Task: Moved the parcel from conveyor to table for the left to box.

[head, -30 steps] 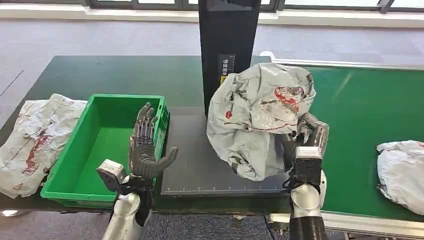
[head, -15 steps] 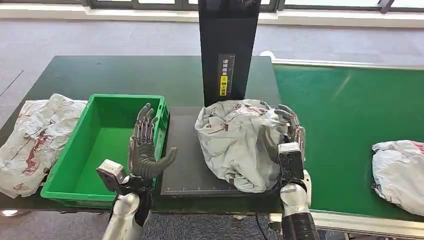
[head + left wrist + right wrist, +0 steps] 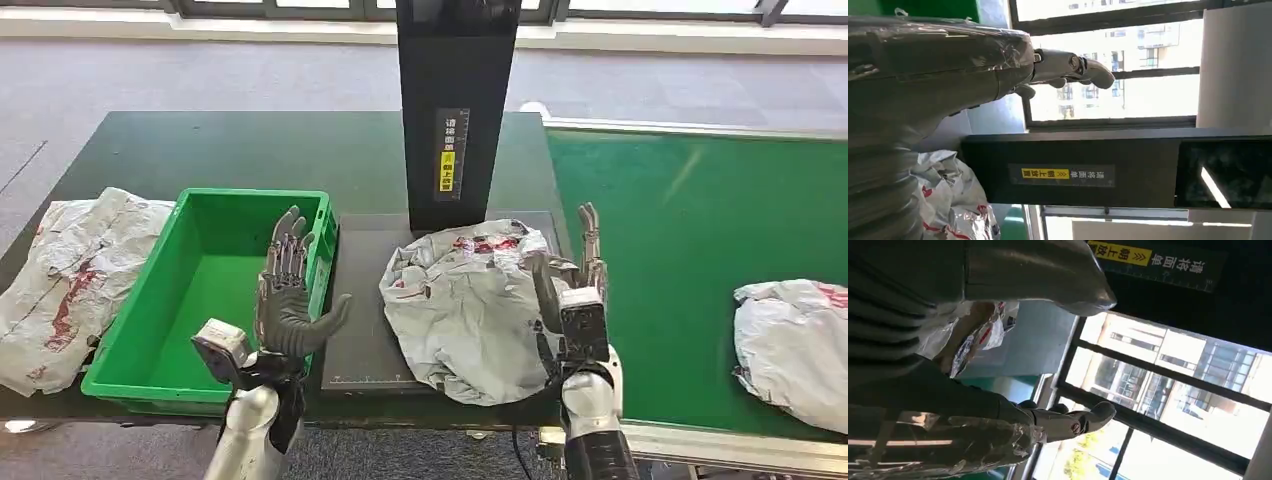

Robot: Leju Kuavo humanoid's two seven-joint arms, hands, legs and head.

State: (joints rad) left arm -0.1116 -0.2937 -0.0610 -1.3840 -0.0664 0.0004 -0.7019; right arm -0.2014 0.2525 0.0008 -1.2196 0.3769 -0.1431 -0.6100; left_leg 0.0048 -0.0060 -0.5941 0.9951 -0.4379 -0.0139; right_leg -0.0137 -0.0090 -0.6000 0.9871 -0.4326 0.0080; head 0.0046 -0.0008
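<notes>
Parcel [image 3: 465,305] flat on scale pad [image 3: 365,300], both robot hands (L [image 3: 288,295], R [image 3: 572,285]) spread wide, holding nothing.

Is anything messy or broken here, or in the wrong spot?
Nothing looks broken or spilled. The grey parcel is crumpled and hangs a little over the near edge of the black mat. Another parcel lies on the table's left end. The green box holds no parcel.

Crumpled grey parcel [image 3: 470,305] with red print lies flat on black pad [image 3: 362,300], just right of empty green box [image 3: 215,290], by conveyor [image 3: 690,230].
</notes>
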